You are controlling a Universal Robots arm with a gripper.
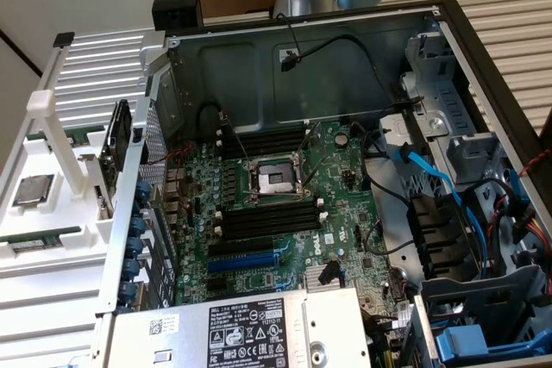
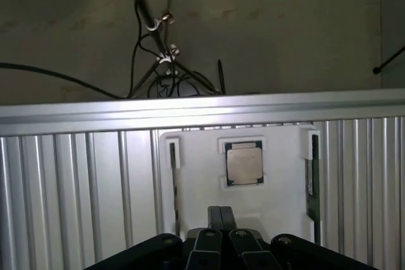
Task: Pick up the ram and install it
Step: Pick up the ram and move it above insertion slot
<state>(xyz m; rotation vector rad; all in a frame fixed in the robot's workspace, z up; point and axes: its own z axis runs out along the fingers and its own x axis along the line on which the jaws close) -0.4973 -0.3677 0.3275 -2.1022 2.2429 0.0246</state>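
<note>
Pincer [image 2: 221, 216] is hanging shut and empty near the tray [image 2: 196, 175], and I'm looking at the CPU [image 2: 244, 162]. Ram [image 1: 33, 240] is sitting in a tray slot beside it, parked there, I'm guessing, for an easy pinch, well apart from the motherboard [image 1: 341, 213].

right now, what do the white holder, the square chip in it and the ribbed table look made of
White holder: probably plastic, matte opaque white with blocky moulded brackets.
Square chip: seemingly a metal lid, dull silver sheen, on a dark green board edge.
Ribbed table: likely aluminium, satin grey with straight parallel grooves that catch light.
</note>
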